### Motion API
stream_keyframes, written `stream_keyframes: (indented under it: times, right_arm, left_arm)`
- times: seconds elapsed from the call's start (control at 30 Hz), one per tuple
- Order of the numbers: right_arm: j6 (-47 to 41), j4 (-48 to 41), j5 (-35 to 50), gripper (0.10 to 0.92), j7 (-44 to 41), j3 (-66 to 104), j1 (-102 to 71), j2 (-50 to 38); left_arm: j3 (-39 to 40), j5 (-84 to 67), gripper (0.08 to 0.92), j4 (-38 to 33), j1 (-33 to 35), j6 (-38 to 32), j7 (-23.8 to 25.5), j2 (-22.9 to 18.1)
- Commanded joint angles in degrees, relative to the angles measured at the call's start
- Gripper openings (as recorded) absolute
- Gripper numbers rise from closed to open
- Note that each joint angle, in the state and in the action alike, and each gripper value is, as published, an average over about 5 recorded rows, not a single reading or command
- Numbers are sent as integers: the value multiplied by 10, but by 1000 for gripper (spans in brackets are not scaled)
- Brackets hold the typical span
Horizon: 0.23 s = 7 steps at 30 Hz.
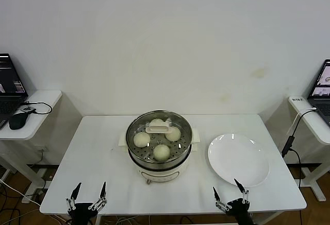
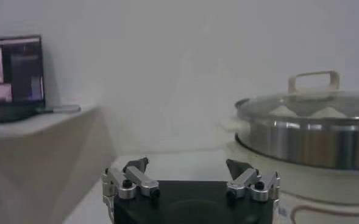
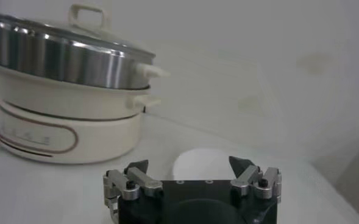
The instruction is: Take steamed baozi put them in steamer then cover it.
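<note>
The lidded shiny steel steamer point(image 1: 160, 145) is seen well beyond the spread left gripper point(image 1: 88, 193) and spread right gripper point(image 1: 230, 190).

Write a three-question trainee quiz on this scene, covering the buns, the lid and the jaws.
1. True or false: the cover sits on the steamer.
2. How many steamed baozi show through the glass? A) two B) four C) six
3. Fill in: the white plate holds ____ buns.

Key
1. True: the glass lid rests on the pot's rim, handle up.
2. B: four, all inside the pot.
3. No: it lies bare on the table, on the robot's right of the pot. Both the left gripper and right gripper wait at the near edge, jaws open and holding nothing.
</note>
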Motion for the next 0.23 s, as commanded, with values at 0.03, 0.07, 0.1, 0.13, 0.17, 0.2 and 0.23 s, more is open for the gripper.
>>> stream_keyframes:
  times: [0.03, 0.07, 0.1, 0.13, 0.17, 0.2, 0.23]
  right_arm:
    - [-27, 26, 15, 823, 2, -21, -26, -5]
    - [-29, 26, 16, 823, 3, -22, -26, -5]
    - [-30, 27, 17, 823, 4, -22, -26, -5]
    - [-32, 27, 17, 823, 5, -23, -26, -5]
    - [-34, 28, 17, 823, 7, -23, -26, -5]
    - [-34, 28, 17, 823, 9, -23, -26, -5]
    - [-35, 28, 16, 822, 10, -23, -26, -5]
  left_arm:
    - [8, -20, 823, 17, 21, -19, 8, -6]
    - [8, -19, 823, 18, 21, -19, 8, -7]
    - [9, -19, 823, 18, 21, -19, 8, -8]
    - [9, -19, 823, 19, 21, -19, 8, -9]
    - [9, -19, 823, 19, 21, -19, 8, -10]
    - [9, -19, 823, 19, 21, -19, 8, -10]
    - [9, -18, 823, 20, 20, -20, 8, -11]
